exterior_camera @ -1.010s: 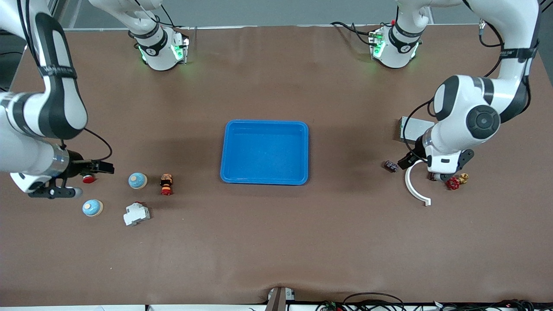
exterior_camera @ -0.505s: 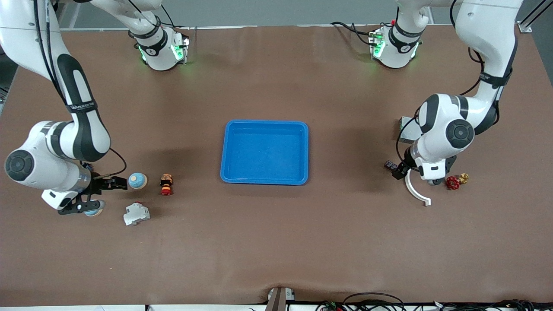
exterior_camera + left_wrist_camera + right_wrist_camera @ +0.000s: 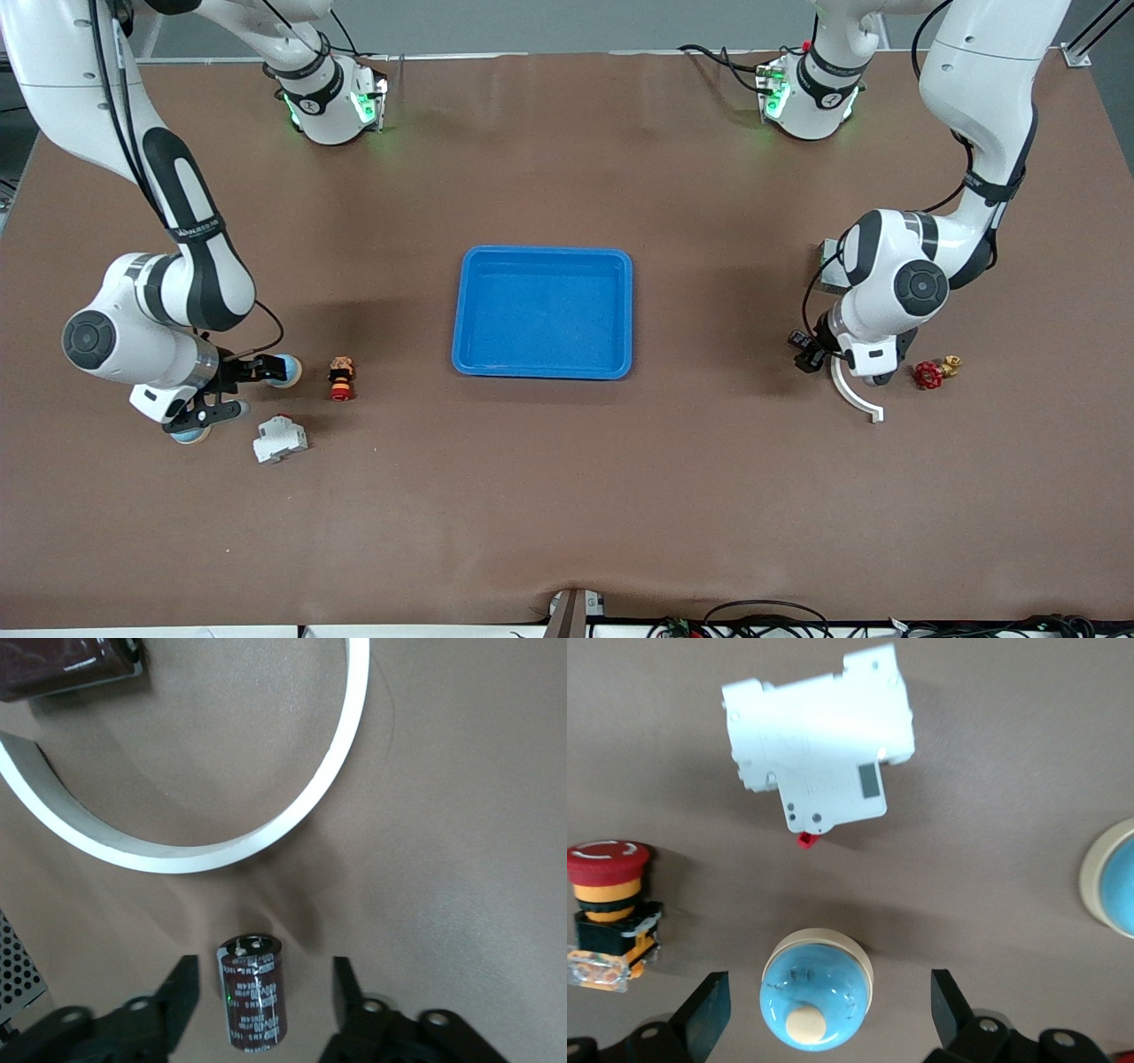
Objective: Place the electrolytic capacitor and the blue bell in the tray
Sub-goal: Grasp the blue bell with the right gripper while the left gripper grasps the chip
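The bright-blue tray (image 3: pixel 542 368) lies mid-table. A blue bell (image 3: pixel 288 368) with a cream button stands toward the right arm's end. My right gripper (image 3: pixel 244 383) hangs low over it, open, the bell (image 3: pixel 817 990) between the fingers (image 3: pixel 709 1010) of that gripper (image 3: pixel 830 992), untouched. A dark maroon electrolytic capacitor (image 3: pixel 800 338) lies toward the left arm's end. My left gripper (image 3: pixel 810 354) is open over it, the capacitor (image 3: pixel 253 992) between the fingertips of that gripper (image 3: pixel 262 979), untouched.
A second blue bell (image 3: pixel 189 433), a white circuit breaker (image 3: pixel 280 439) and a red emergency-stop button (image 3: pixel 341 377) lie around the right gripper. A white arc (image 3: pixel 855 399), a red valve (image 3: pixel 928 376), a grey metal box (image 3: pixel 828 266) and a second capacitor (image 3: pixel 62 665) lie near the left gripper.
My right gripper has swung toward the tray, from beside a small red button to over the blue bell. My left gripper has shifted from over the white arc to over the capacitor.
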Robot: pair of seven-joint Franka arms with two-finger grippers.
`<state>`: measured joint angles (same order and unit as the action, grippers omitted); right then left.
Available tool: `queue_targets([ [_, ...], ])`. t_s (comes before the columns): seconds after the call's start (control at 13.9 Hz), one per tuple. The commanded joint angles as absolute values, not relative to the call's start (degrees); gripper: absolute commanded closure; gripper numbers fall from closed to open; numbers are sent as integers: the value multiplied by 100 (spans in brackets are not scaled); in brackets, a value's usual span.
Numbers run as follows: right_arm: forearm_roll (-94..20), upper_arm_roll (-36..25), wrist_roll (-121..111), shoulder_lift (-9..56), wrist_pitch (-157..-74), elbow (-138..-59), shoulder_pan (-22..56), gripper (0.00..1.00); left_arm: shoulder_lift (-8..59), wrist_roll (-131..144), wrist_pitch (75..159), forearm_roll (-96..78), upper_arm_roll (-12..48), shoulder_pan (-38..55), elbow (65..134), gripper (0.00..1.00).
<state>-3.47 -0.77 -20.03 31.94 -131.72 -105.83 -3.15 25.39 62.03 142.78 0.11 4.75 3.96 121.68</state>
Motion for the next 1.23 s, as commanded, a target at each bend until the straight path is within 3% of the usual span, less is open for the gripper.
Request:
queue_targets([
  [0.0, -448, -62, -2127, 3357, -13105, -10573, -343, 0, 2487, 6354, 14458, 123, 475, 413, 12339, 57],
  [0.07, -448, -70, -2136, 3410, -13096, -10573, -334, 0, 2496, 6346, 14458, 123, 475, 413, 12349, 59],
  [0.29, -448, -70, -2127, 3507, -12895, -10573, -325, 0, 2435, 6372, 14449, 123, 475, 413, 12366, 100],
  [0.58, -431, -70, -2144, 3586, -12841, -10565, -316, 0, 2067, 6784, 14283, 123, 492, 579, 12296, 100],
  [0.72, -387, -70, -2145, 3586, -12841, -10547, -273, 53, 1995, 7292, 14020, 123, 483, 947, 12095, 100],
  [0.79, -369, -70, -2153, 3577, -12841, -10529, -272, 67, 1995, 7556, 13905, 123, 483, 1141, 11955, 100],
  [1.01, -360, -70, -2687, 3577, -12832, -10424, -360, 94, 2126, 8618, 13834, 123, 492, 1825, 11550, 100],
  [1.15, -378, -79, -2778, 3560, -12754, -10354, -387, 97, 2311, 9269, 13834, 123, 492, 2169, 11251, 100],
])
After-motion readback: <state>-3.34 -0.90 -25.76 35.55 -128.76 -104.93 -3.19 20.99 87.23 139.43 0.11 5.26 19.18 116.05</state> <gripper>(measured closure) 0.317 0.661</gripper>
